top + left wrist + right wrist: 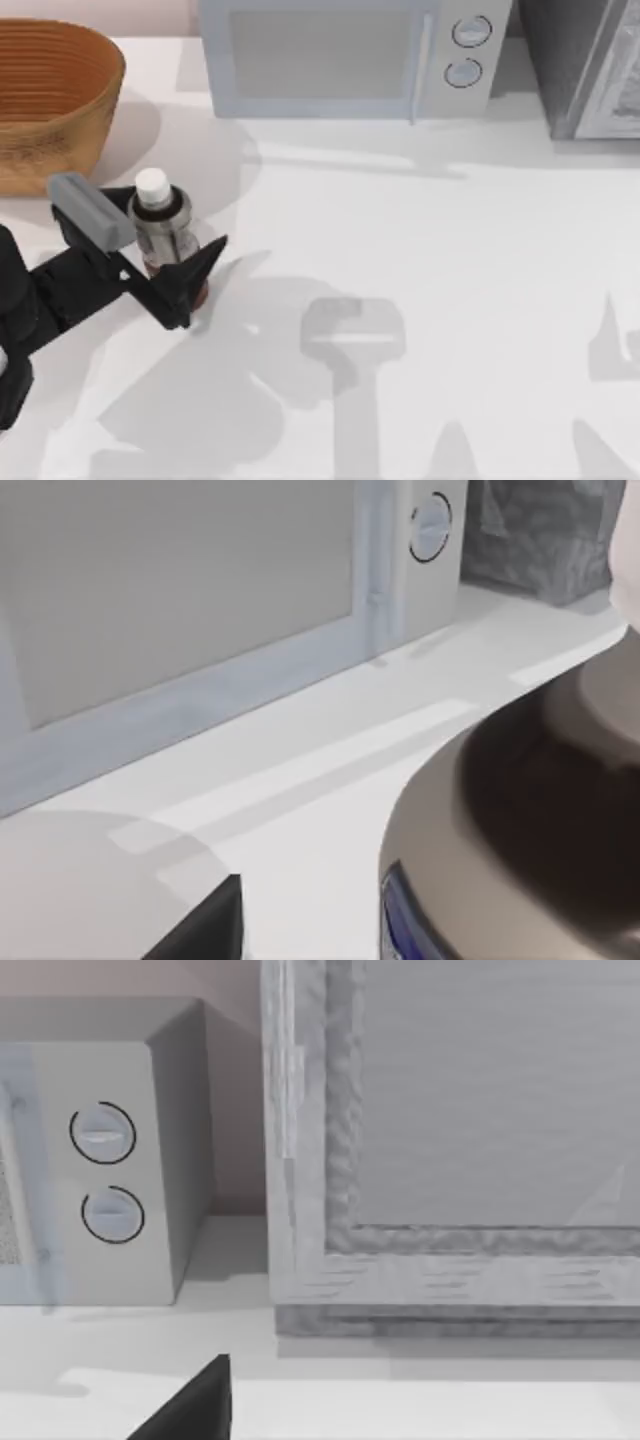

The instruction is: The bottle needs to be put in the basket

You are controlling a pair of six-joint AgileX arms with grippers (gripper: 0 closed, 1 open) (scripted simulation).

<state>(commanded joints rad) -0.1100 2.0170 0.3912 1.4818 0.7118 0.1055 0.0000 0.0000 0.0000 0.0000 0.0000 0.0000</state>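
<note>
Your left jaws (172,262) are closed around the bottle (160,225). Lifting toward the basket (50,100) at eleven o'clock, it could slip or clip the rim.

A rendered kitchen setting: a white microwave (350,55) with two round dials (470,50) stands at the back of a plain white bench (420,250), beside a grey textured appliance (590,65), with a woven basket (50,100) at the left.

white table (420,260), microwave (340,55) behind — 2 dials
</note>
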